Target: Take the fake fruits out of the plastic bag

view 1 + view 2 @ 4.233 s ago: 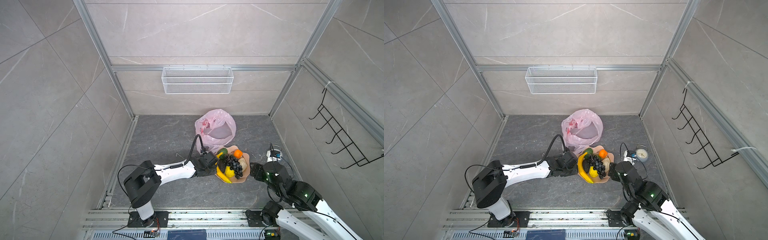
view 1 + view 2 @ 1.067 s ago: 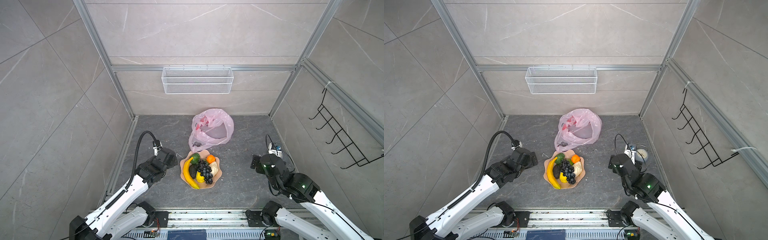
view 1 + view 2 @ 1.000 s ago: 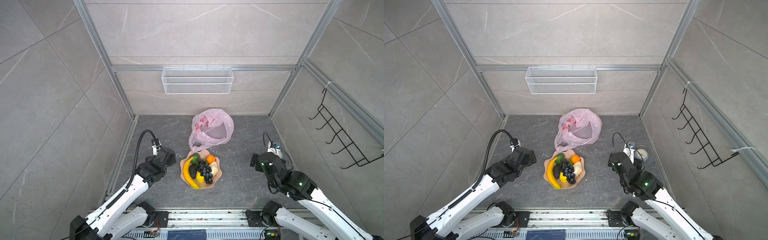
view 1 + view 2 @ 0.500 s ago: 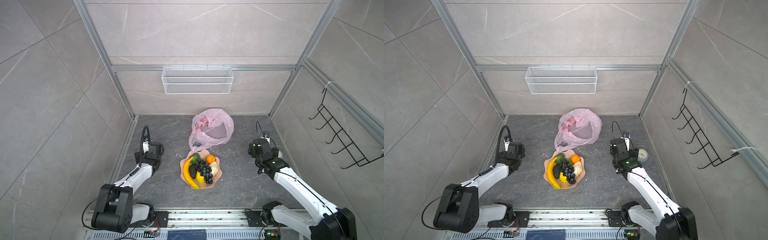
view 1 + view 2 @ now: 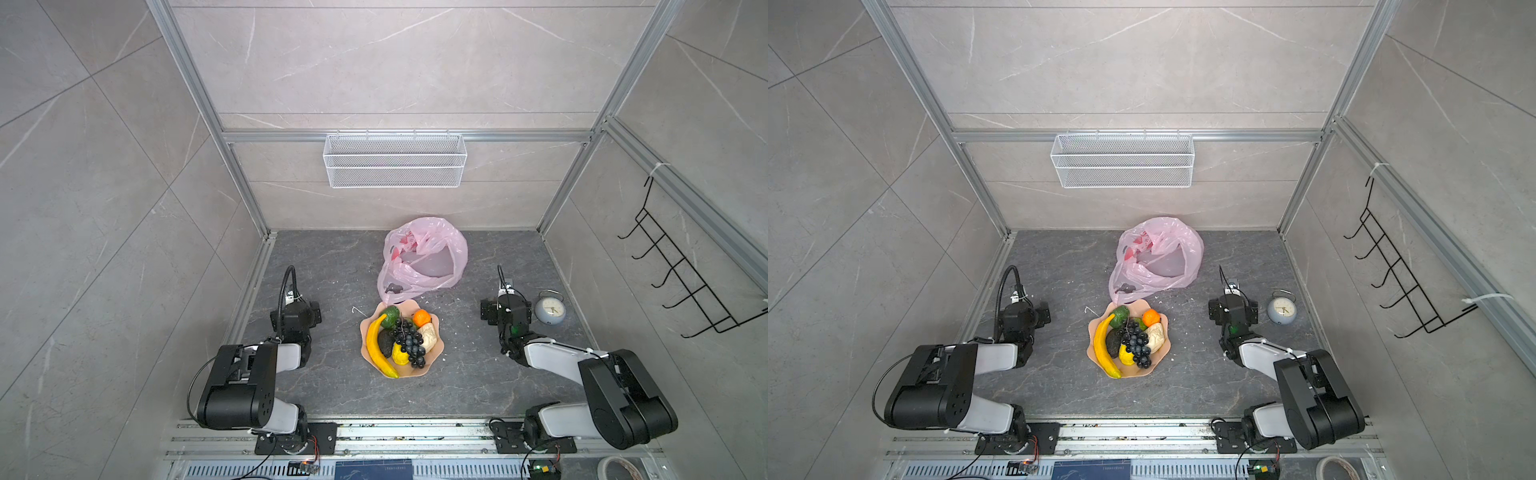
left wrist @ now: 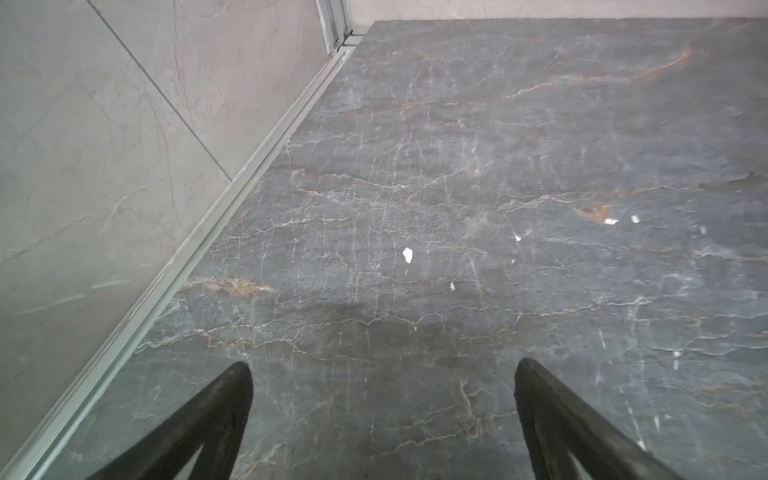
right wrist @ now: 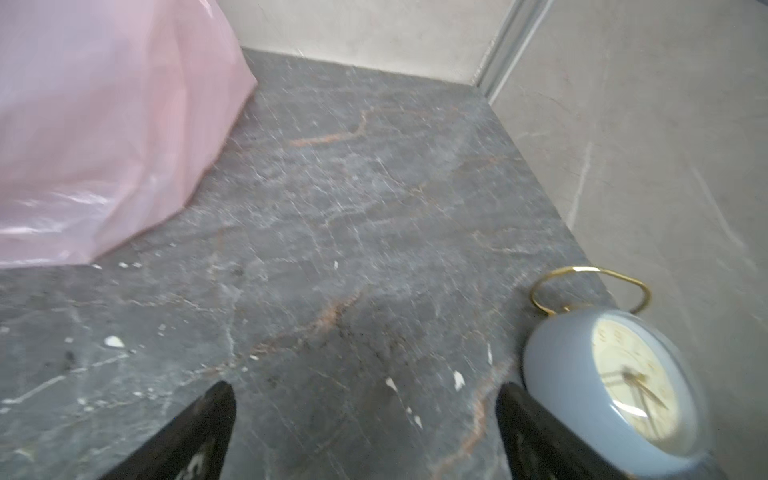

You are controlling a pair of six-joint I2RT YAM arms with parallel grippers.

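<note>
My left jaws stand released, spread wide with nothing between them, over bare bench [image 6: 457, 208] close to the metal rail [image 6: 232, 199] at the left wall; my right jaws are released too and empty, with a grey-blue clock [image 7: 615, 382] just beside one tip and the plastic bag [image 7: 104, 145] off on the other side, apart from them. The fake fruits [image 5: 401, 338] lie heaped on a peach scalloped plate [image 5: 415, 372] between my two sets of jaws, well apart from both: a long yellow banana [image 5: 379, 347] along the plate's left side, a dark grape bunch [image 5: 409, 343] in the middle, an orange [image 5: 421, 318] and a green piece [image 5: 390, 312] at the back, a dark avocado-like piece [image 5: 385, 343], a lemon [image 5: 400, 357] and a beige piece [image 5: 429, 336]. The pale pink, crumpled plastic bag lies behind the plate, its near edge touching the plate's back rim (a dark spot shows near that edge; I cannot tell what it is). Red print shows on the bag, too small to read; the clock's numerals are blurred. My left arm [image 5: 249, 374] and right arm [image 5: 552, 361] fold low at the bench's near edge, wrists pointing toward the back wall.
</note>
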